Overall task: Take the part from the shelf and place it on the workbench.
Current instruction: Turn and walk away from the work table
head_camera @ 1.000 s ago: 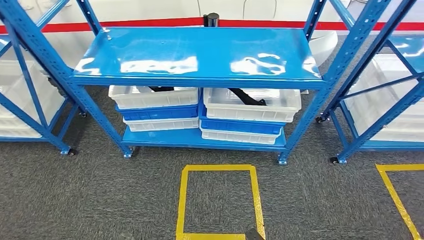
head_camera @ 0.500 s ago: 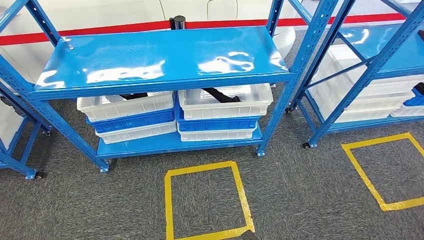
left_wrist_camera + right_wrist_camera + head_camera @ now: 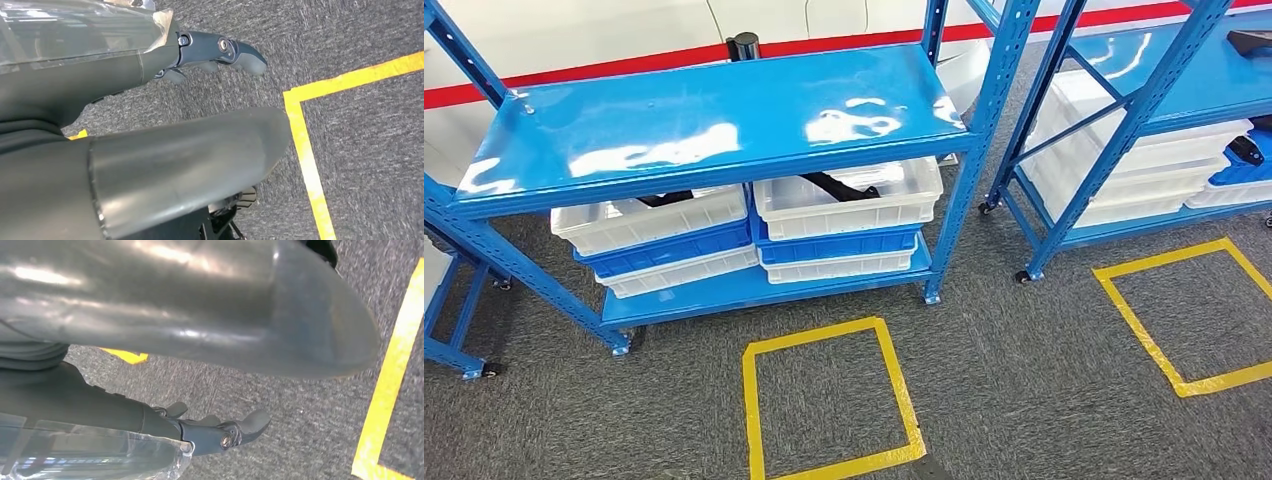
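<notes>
A blue steel shelf rack [image 3: 714,120] on small castors stands on grey carpet [image 3: 1004,380], its glossy top board bare and reflecting the lights. Under that board, on the rack's lowest board, sit two stacks of shallow plastic bins, white over blue over white. The top white bin of the right-hand stack [image 3: 849,198] holds a black elongated part [image 3: 829,186], lying slantwise and partly hidden by the board above. The top white bin of the left-hand stack [image 3: 649,218] holds another dark piece [image 3: 664,198], mostly covered by the board. Directly in front of the rack a yellow tape rectangle [image 3: 829,400] is marked on the carpet. To the rack's right stands a second blue rack [image 3: 1144,90] carrying more white bins, with another yellow tape outline [image 3: 1184,310] before it. Behind the first rack a red stripe [image 3: 624,66] runs along the white wall.

The left hand [image 3: 215,52] hangs above the carpet beside a yellow tape corner, its dark fingers lightly curved, apart and holding nothing. The right hand [image 3: 220,432] hangs likewise over the carpet, fingers apart and empty.
</notes>
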Robot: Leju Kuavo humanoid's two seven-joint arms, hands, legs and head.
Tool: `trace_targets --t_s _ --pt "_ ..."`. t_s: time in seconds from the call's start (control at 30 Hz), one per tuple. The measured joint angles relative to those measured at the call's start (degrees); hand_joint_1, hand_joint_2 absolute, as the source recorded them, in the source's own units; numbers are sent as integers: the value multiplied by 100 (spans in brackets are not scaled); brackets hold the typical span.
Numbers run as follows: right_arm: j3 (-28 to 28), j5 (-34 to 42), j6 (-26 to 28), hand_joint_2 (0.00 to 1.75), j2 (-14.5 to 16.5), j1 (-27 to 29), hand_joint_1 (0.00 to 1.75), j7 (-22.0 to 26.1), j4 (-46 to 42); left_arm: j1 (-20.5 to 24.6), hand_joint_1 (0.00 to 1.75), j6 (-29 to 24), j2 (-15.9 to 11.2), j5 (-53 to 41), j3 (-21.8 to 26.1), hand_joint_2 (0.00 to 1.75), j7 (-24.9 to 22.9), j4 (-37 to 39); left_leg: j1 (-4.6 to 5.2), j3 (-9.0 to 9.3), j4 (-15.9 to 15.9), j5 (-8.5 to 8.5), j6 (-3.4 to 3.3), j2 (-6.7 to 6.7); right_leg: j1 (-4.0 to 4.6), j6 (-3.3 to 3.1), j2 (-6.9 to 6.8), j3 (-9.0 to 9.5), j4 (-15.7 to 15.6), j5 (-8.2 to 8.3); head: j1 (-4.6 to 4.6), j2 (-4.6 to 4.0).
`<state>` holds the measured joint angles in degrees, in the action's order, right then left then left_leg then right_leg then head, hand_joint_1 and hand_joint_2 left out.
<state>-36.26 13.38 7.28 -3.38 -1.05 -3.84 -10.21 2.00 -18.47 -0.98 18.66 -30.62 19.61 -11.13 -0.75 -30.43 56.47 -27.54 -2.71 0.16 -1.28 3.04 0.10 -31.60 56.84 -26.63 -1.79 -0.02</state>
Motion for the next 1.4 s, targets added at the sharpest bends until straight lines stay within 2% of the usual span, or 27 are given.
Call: trace_targets --t_s 0.1,0.2,0.27,0.57,0.7,0.8,0.9,0.93,0.97,1.03,1.07,1.1,1.13,1.2,1.23,1.27,1.3,1.37,1.4 --pt "-31 -8 -55 0 -3 -9 0 39 0 0 0 0 7 14 0 0 0 0 -10 11 -37 26 65 0 17 -44 -1 -9 2 3 0 0" --pt "-63 -23 -63 0 -14 -21 0 60 0 0 0 0 9 26 0 0 0 0 -26 11 -58 34 191 0 31 -73 -1 -19 5 4 0 0" --pt "-72 -32 -64 0 -24 -22 0 63 0 0 0 0 8 27 1 0 0 0 -34 10 -59 33 241 0 36 -74 -2 -19 6 5 0 0" --pt "-90 -66 -64 0 -31 -23 0 66 0 0 0 0 7 27 2 0 1 0 -4 1 -41 31 254 0 20 -73 -3 -15 6 8 0 0" --pt "-112 -110 -55 175 -31 -34 0 70 0 0 0 -2 7 43 4 0 7 0 17 -26 19 -2 200 -2 -25 -51 -3 -16 3 19 1 0" --pt "-131 -120 -52 175 -30 -53 0 63 -1 0 0 -8 6 46 5 0 9 0 24 -47 51 -18 167 -2 -29 -31 -4 -14 -2 28 -1 0" --pt "-155 -123 -52 175 -37 -72 0 51 -2 1 0 -16 9 46 5 0 8 0 -5 -19 -43 50 89 -12 -19 16 -16 -40 32 8 -4 0" --pt "-161 -126 -53 175 -42 -77 0 46 -2 4 0 -19 12 46 6 0 7 0 -23 1 -94 88 59 -20 -12 15 -17 -106 171 -73 -8 0" --pt "-169 -129 -53 175 -47 -80 0 43 -2 7 0 -21 16 46 8 0 6 0 -43 19 -135 119 40 -28 -8 2 -16 -231 442 -212 -14 0" --pt "-191 -139 -54 175 -54 -78 0 34 -2 8 0 -24 24 46 11 0 -2 0 -41 6 -143 132 32 -65 -15 -22 -13 -573 1215 -546 -19 0" --pt "-201 -143 -54 175 -58 -75 0 28 -2 4 0 -24 28 46 12 0 -10 0 -44 2 -142 134 37 -94 -25 -4 -13 -706 1519 -649 -18 0" --pt "-207 -145 -53 175 -65 -72 0 23 -2 1 0 -24 34 47 13 0 -18 0 -54 0 -138 135 48 -137 -38 41 -13 -740 1618 -658 -17 0" --pt "-210 -146 -53 175 -72 -70 0 19 -2 1 0 -24 39 49 13 0 -23 0 -72 1 -129 134 70 -189 -57 111 -10 -651 1466 -570 -17 0" --pt "-212 -146 -53 175 -81 -71 0 16 -2 5 0 -25 48 52 14 0 -26 0 -122 -11 -73 108 150 -307 -122 269 94 -227 669 -276 -19 0" --pt "-213 -146 -55 175 -77 -71 0 14 -2 10 0 -27 46 54 15 0 -27 0 -132 -30 -28 84 203 -364 -137 289 164 -51 318 -179 -25 0" --pt "-213 -146 -56 175 -70 -73 0 12 -2 11 0 -30 44 55 15 0 -27 0 -132 -55 6 69 252 -412 -143 261 218 58 115 -139 -30 0" --pt "-214 -146 -58 175 -64 -77 0 5 -2 9 0 -35 41 56 15 0 -27 0 -127 -81 22 67 294 -450 -132 194 239 86 69 -150 -27 0" --pt "-215 -146 -59 175 -65 -81 0 -5 -2 -6 0 -45 39 60 15 0 -30 1 -139 -113 18 87 350 -503 -109 50 157 80 101 -137 -14 0" --pt "-215 -147 -59 175 -68 -82 0 -10 -2 -12 0 -49 39 61 15 0 -32 2 -149 -135 55 64 366 -451 -110 0 117 76 105 -131 -4 0"
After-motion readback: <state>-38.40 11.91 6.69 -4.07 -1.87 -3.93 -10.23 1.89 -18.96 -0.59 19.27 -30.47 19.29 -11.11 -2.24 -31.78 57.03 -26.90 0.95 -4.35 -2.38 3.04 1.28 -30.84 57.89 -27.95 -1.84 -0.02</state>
